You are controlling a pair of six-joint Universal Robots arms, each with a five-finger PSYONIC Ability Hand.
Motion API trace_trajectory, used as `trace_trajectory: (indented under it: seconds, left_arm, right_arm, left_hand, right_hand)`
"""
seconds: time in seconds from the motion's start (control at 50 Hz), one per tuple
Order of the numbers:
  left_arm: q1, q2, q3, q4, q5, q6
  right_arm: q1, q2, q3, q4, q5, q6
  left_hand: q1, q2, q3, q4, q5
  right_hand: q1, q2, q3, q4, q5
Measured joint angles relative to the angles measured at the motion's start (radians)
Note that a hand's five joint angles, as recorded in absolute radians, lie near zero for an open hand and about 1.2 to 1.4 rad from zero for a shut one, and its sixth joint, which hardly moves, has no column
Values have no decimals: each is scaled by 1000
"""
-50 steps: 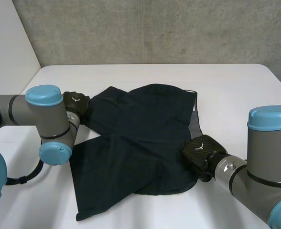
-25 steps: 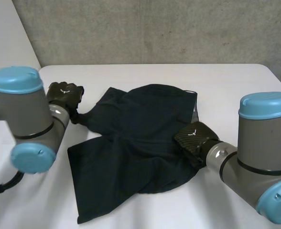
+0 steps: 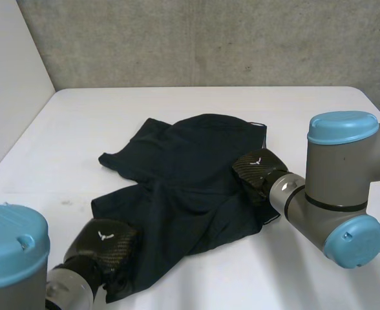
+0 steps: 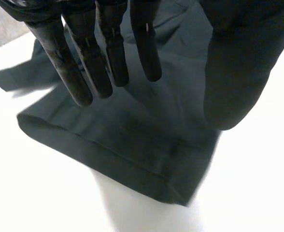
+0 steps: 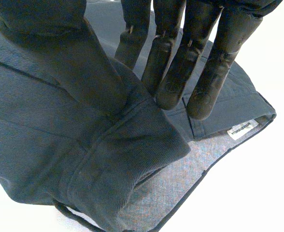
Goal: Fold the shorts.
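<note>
Shorts [image 3: 183, 187]: right hand [image 3: 258, 171] pinches waistband; left hand [image 3: 106, 245] spread, holding nothing; white label [image 5: 242, 129] illegible.

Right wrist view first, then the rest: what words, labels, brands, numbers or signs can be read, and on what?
White tag on the grey inner side of the shorts: dark print, too small to read.
Back of the left hand: white winged mark, no letters.
Back of the right hand: the same kind of mark, no letters.
No other text.
</note>
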Motion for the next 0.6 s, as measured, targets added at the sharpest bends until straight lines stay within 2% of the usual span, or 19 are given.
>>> trace_trajectory:
  seconds: [0.18, 0.42, 0.52, 0.56, 0.58, 0.6]
  left_arm:
    - [-22, -77, -28, 12, -22, -100]
    - [-53, -170, -20, 73, -134, -96]
    - [-57, -199, -13, 120, -139, -93]
    - [-57, -209, -10, 139, -139, -91]
    - [-57, -211, -9, 145, -138, -91]
    - [-57, -213, -6, 155, -138, -89]
  right_arm:
    - [1, -7, 16, 0, -1, 5]
    - [0, -16, 46, -2, -3, 10]
    - [-2, -19, 52, -1, -3, 28]
    - [-4, -20, 53, -1, -4, 38]
    - [-5, -21, 53, -1, -5, 42]
    - [-6, -22, 52, -1, -6, 46]
  left_hand:
    - [0, 0, 0, 0, 1]
    - [37, 42, 32, 45, 47]
    - [404, 395, 385, 397, 393]
    - [404, 395, 385, 397, 393]
    - [541, 559, 544, 555, 547]
    - [541, 589, 570, 592, 558]
  right_hand:
    - [0, 0, 0, 0, 0]
    - [0, 0, 0, 0, 0]
    - [0, 0, 0, 0, 0]
    - [0, 0, 0, 0, 0]
    - [0, 0, 0, 0, 0]
    - [0, 0, 0, 0, 0]
